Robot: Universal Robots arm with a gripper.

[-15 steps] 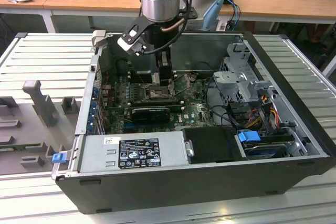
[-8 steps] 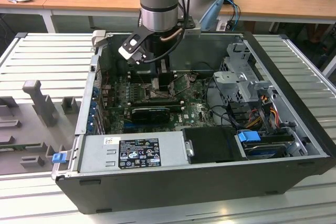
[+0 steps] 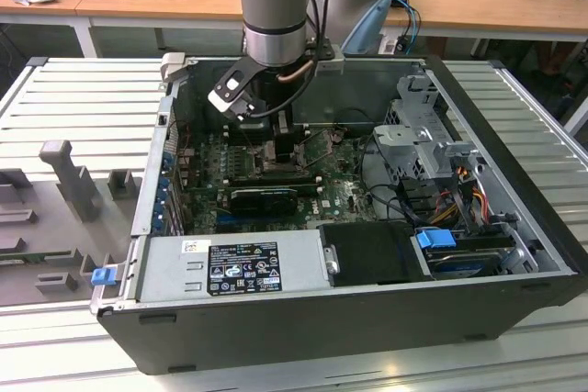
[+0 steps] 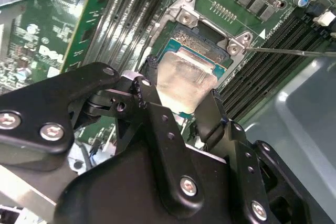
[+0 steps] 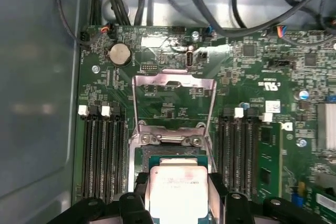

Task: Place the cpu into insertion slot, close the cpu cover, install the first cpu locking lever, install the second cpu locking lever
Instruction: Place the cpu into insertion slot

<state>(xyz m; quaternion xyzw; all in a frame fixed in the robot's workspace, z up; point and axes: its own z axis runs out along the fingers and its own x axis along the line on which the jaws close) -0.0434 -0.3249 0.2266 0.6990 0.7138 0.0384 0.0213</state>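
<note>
Plainly, in the first wrist view, a bank of memory slots [image 5: 102,150] runs along one edge of the motherboard [image 5: 252,77]. Mid-board, the gripper [image 5: 178,195] pinches the cpu [image 5: 178,182] by two opposite side edges over the insertion slot [image 5: 173,155]. Whether it is seated yet I cannot tell. The cpu cover [image 5: 173,81] stands open beyond. The chip looks light, thin and stiff, with smooth metal sides. It is likely best held level by the edges, because the pin field seems fragile.

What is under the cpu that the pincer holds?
The insertion slot lies under the cpu. One rim and a strip of its inside show; the cpu hides the rest, and also whether it is seated.
</note>
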